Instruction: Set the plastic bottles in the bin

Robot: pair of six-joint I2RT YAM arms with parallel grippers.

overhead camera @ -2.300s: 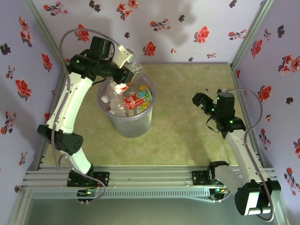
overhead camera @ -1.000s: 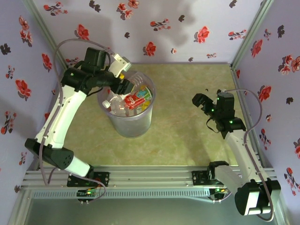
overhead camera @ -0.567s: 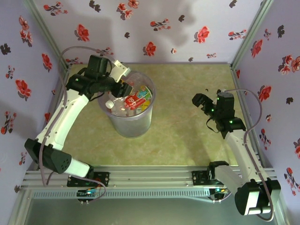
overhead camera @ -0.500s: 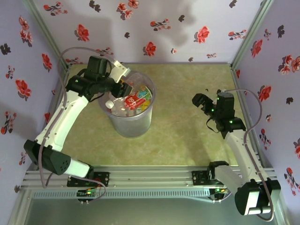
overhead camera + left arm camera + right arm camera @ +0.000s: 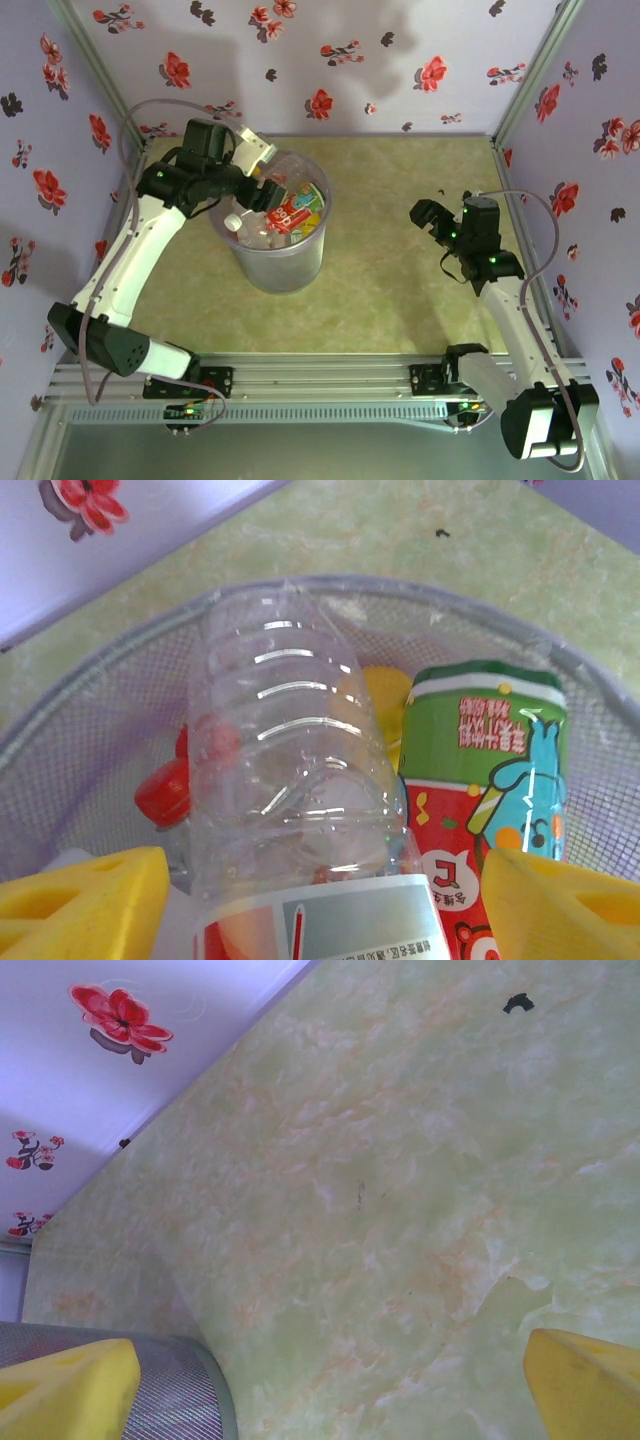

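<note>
The bin (image 5: 278,268) stands left of centre on the table, holding several plastic bottles (image 5: 288,214). My left gripper (image 5: 262,190) hangs open over its mouth. In the left wrist view a clear ribbed bottle (image 5: 290,780) with a red and white label lies between the yellow fingertips (image 5: 85,905) without touching either. Beside it lie a green and red labelled bottle (image 5: 485,770), a yellow one (image 5: 385,692) and a red cap (image 5: 160,792). My right gripper (image 5: 425,214) is open over bare table, far to the right of the bin.
Flowered walls close in the table at the back and both sides. The right wrist view looks across green marbled tabletop (image 5: 400,1210) to the bin's rim (image 5: 218,1405) at the lower left. The arm bases and a metal rail (image 5: 320,375) run along the near edge.
My left gripper has come down a little, still over the bin, and its arm has shifted. The right arm has not moved.
</note>
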